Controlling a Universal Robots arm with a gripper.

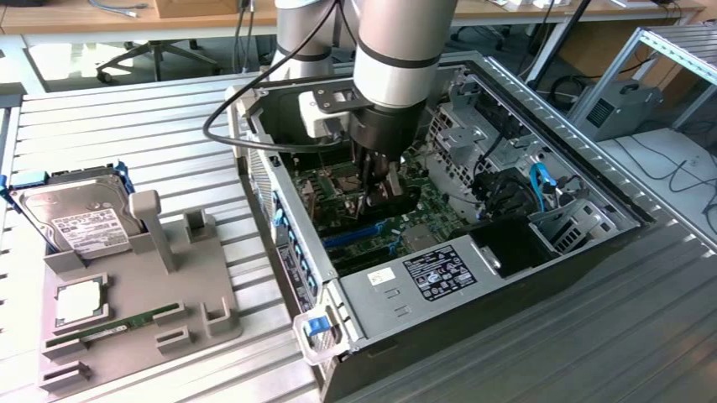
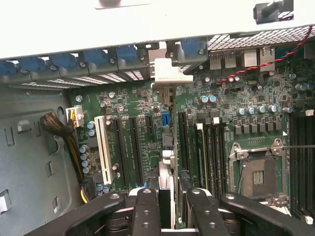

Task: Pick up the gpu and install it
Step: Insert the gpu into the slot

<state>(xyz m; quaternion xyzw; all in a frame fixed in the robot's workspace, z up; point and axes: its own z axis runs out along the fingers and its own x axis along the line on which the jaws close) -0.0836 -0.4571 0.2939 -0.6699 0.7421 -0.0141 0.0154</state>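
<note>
Inside case (image 1: 370, 294), tool (image 2: 167, 196) grips gpu (image 2: 166, 147) edge-on.

labels present, perhaps none legible

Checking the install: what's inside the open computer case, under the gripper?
Inside the computer case, the gripper holds the gpu edge-on over the motherboard. Its fingers cover the card's near end; seating cannot be judged.

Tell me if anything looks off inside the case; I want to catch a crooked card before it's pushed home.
Nothing stands out. The gripper holds the gpu edge-on over the motherboard inside the open computer case, running parallel to the expansion slots. I see no visible tilt, loose part or damage.
</note>
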